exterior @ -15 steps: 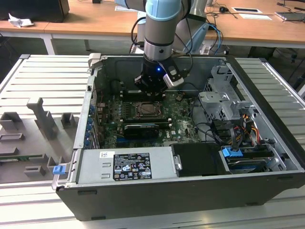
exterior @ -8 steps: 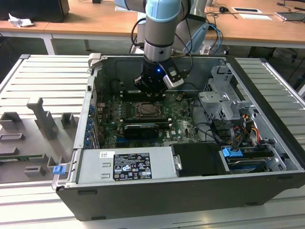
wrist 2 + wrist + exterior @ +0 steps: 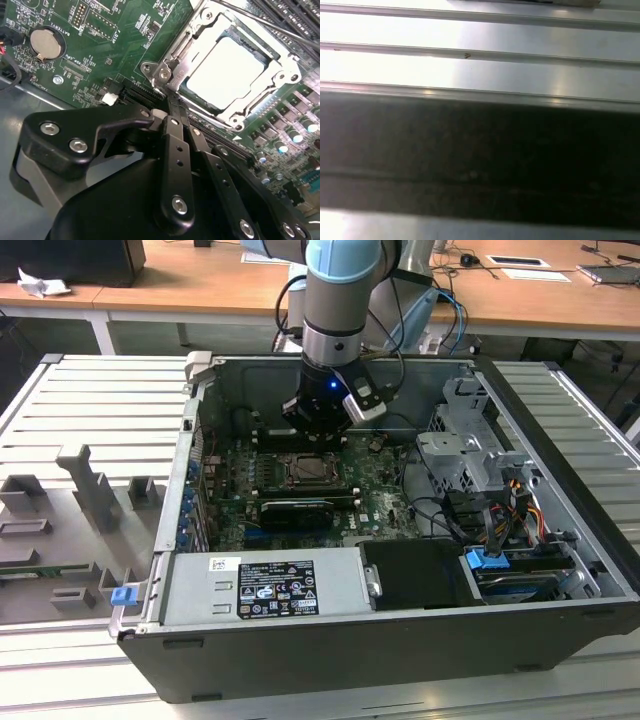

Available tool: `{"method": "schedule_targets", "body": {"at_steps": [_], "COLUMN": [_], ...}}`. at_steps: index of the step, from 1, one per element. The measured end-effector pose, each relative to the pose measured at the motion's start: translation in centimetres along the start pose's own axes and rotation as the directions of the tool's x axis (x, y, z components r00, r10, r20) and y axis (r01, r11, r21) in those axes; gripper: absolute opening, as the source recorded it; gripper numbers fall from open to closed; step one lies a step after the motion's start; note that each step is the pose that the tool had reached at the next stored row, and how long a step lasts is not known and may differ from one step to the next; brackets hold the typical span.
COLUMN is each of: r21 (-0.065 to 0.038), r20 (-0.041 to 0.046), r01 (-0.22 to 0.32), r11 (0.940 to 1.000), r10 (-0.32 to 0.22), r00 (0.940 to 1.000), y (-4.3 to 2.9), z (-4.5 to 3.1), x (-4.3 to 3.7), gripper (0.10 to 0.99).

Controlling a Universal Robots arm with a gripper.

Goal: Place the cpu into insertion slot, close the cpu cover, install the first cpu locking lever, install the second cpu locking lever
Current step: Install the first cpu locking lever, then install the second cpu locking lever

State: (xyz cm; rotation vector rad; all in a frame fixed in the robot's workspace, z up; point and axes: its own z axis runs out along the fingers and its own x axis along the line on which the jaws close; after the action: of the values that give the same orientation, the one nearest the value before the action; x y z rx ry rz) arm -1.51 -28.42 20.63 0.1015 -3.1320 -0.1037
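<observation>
The cpu point(image 3: 227, 70) lies flat in the insertion slot point(image 3: 314, 472) on the green board, its pale metal face showing through the window of the cpu cover point(image 3: 197, 40). The cover is folded down over it. A thin locking lever point(image 3: 280, 30) runs along the cover's far side; whether it is latched I cannot tell. My gripper point(image 3: 171, 102) is shut with nothing between its fingers, its tips right at the cover's hinge corner. In the exterior view the gripper point(image 3: 322, 412) hangs inside the open case, just behind the socket.
The case walls ring the board. A power supply point(image 3: 265, 585) lies along the front and a drive cage point(image 3: 470, 455) with cables on the exterior view's right. A black card point(image 3: 295, 512) lies in front of the socket. Grey fixtures point(image 3: 90, 490) stand on the ribbed table.
</observation>
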Motion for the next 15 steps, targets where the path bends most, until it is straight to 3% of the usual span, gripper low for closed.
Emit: {"method": "schedule_targets", "body": {"at_steps": [4, 8, 11, 15], "r21": [0.0, 0.0, 0.0, 0.0], "r20": [-0.0001, -0.0001, 0.0, -0.0001], "r01": [0.0, 0.0, 0.0, 0.0], "r11": [1.0, 1.0, 1.0, 1.0], "r10": [0.0, 0.0, 0.0, 0.0], "r00": [1.0, 1.0, 1.0, 1.0], "y": [0.06, -0.13, -0.95, -1.46], "z": [-1.0, -1.03, -1.08, -1.12], "x": [0.01, 0.02, 0.07, 0.1], "gripper": [0.106, 0.106, 0.106, 0.106]}}
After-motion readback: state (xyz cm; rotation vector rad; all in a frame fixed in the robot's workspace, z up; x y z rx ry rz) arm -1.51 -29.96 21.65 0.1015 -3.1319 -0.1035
